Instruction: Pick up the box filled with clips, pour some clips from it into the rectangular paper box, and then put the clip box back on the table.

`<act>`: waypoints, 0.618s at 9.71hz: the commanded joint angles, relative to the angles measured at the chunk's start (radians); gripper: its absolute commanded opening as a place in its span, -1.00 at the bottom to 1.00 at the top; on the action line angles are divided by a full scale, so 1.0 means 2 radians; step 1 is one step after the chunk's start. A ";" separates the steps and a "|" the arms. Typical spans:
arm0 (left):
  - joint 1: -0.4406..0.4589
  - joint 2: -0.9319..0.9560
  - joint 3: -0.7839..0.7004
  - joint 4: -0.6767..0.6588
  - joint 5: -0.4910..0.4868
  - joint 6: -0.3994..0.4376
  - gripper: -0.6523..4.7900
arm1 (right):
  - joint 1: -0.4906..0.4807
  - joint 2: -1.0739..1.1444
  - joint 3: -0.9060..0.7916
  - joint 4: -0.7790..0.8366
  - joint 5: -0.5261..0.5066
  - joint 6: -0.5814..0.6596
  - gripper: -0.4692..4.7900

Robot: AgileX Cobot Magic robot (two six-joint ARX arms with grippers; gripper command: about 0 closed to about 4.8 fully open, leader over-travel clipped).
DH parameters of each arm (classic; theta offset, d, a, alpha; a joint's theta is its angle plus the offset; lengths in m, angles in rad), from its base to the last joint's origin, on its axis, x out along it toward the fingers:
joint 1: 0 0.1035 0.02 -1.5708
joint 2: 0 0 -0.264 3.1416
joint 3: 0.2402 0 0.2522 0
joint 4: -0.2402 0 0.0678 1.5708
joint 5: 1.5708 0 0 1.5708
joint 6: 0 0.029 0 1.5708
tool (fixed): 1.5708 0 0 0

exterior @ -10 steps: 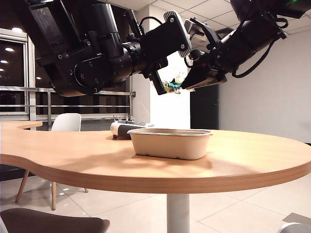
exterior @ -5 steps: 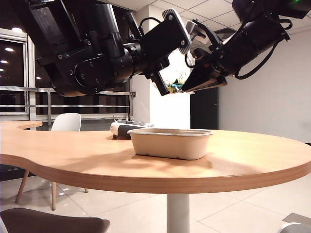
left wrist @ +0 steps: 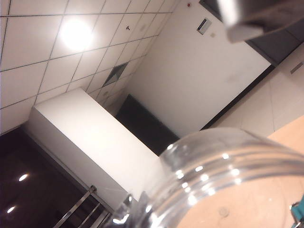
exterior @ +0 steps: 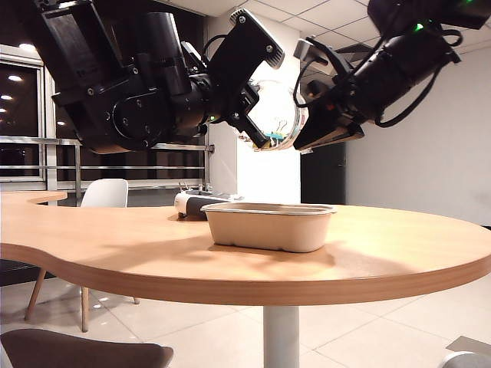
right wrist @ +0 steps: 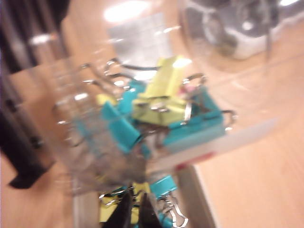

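Clip jar (exterior: 278, 115) has tipped over, left end effector (exterior: 257, 126) holding.

Both arms held high, left hand (exterior: 257, 123) clamped, right hand (exterior: 303, 138) beside it.

The room is dim, with bright round lamps in the ceiling and small light spots mirrored in the dark window. In the exterior view the picture is sharp. The 2 arms are dark shapes against a glowing white wall. The rectangular paper box (exterior: 268, 226) drops a soft shadow on the table (exterior: 368, 261), toward its front edge.

In the left wrist view 1 ceiling lamp glares white, and the rim of the box filled with clips (left wrist: 223, 180) is blurry (with tiny sparkles on it).

The right wrist view is smeared all over. The clips (right wrist: 161, 114) look soft, and white glare washes over the clear plastic.
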 commanded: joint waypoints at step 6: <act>-0.002 -0.003 0.001 0.027 0.029 0.136 -0.78 | 0.002 -0.003 0.002 0.026 -0.034 -0.004 -0.71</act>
